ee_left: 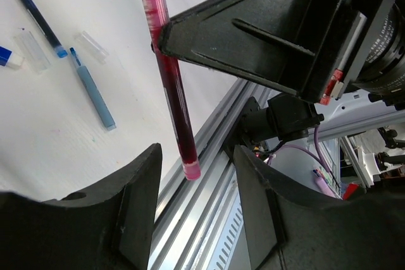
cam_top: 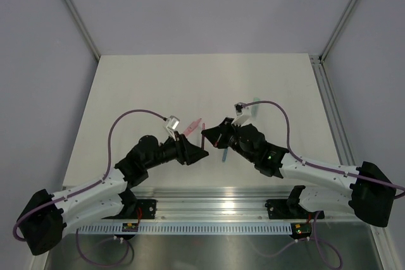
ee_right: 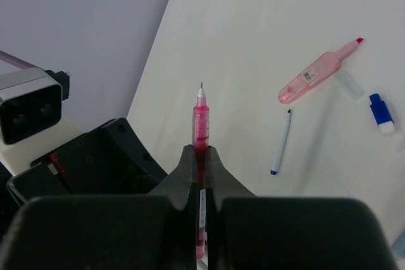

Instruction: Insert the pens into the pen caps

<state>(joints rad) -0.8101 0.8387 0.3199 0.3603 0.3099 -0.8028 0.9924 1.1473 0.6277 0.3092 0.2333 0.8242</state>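
Observation:
My right gripper [ee_right: 201, 153] is shut on a red pen [ee_right: 201, 118], tip pointing away, held above the table. In the top view this gripper [cam_top: 207, 136] holds the red pen [cam_top: 202, 139] upright at table centre. My left gripper [ee_left: 193, 213] is open and empty, its jaws either side of the red pen's [ee_left: 172, 80] lower end without touching it; it also shows in the top view [cam_top: 200, 154]. A pale pink stubby piece [ee_right: 313, 77] lies on the table beside a clear cap [ee_right: 350, 85]. Two clear caps [ee_left: 93, 45] [ee_left: 31, 49] lie near a light blue pen [ee_left: 93, 91] and a dark blue pen [ee_left: 35, 14].
A white pen with a blue end [ee_right: 280, 143] and a blue-and-white cap [ee_right: 381, 113] lie near the pink piece. A mint piece [cam_top: 256, 102] lies behind the right arm. The metal rail [ee_left: 209, 175] runs along the table's near edge under the left gripper.

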